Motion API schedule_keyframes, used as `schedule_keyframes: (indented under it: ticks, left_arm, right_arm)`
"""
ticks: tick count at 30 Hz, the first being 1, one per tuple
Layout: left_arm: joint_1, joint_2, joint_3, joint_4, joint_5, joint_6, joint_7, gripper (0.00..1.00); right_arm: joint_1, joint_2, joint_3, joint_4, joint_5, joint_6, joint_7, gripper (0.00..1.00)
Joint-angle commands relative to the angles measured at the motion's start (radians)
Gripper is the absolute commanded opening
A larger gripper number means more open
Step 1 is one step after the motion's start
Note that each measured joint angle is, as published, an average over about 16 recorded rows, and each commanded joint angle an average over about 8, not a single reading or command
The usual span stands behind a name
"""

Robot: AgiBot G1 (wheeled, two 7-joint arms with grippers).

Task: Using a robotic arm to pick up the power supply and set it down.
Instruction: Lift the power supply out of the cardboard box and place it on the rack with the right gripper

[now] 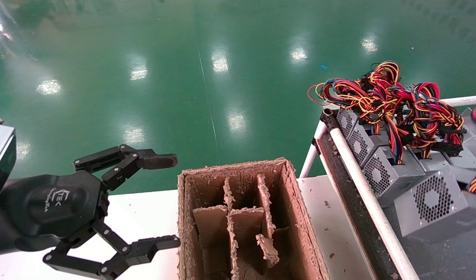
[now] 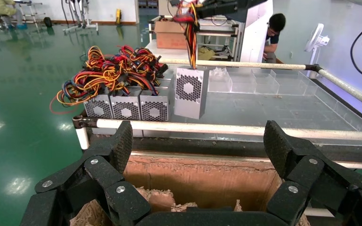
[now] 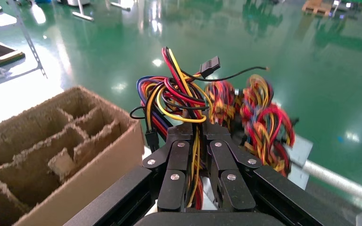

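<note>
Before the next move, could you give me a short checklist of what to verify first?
1. Grip: right gripper is shut around the wire bundle, not the casing. Ok.
2. Load: the power supply hangs by those wires and stands higher than the row beside it. Ok.
3. Clearance over the cart rail: cannot tell.
4. Cardboard box: no power supply in the compartments that show, but the dividers are frayed and bent. Not ok.
5. Left gripper: open, beside the box on the side away from the cart. Ok.
</note>
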Motion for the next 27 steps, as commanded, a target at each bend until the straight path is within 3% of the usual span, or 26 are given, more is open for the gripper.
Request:
schedule_keyframes:
  ticks: [1, 11, 12, 19, 20, 27]
  left_arm:
    - [0.000, 0.000, 0.000, 0.000, 0.000, 0.000, 0.000, 1.00]
    - [0.000, 0.000, 0.000, 0.000, 0.000, 0.000, 0.000, 1.00]
    - [0.000, 0.000, 0.000, 0.000, 0.000, 0.000, 0.000, 1.00]
    - [0.000, 0.000, 0.000, 0.000, 0.000, 0.000, 0.000, 1.00]
    - [0.000, 0.000, 0.000, 0.000, 0.000, 0.000, 0.000, 1.00]
    - [0.000, 0.000, 0.000, 0.000, 0.000, 0.000, 0.000, 1.00]
  right_arm:
    - [-0.026, 0.005, 0.001, -0.016, 0.001, -0.002, -0.016, 0.00]
    - [-0.061, -0.058, -0.020, 0.067, -0.028, 0.098, -0.022, 0.01]
    - [-0.060, -0.067, -0.022, 0.076, -0.030, 0.111, -0.019, 0.07]
    - [-0.052, -0.110, -0.034, 0.115, -0.036, 0.173, 0.004, 0.94]
    - [-0.052, -0.112, -0.035, 0.117, -0.037, 0.177, 0.007, 1.00]
    - [-0.055, -0.104, -0.040, 0.127, -0.038, 0.177, 0.029, 1.00]
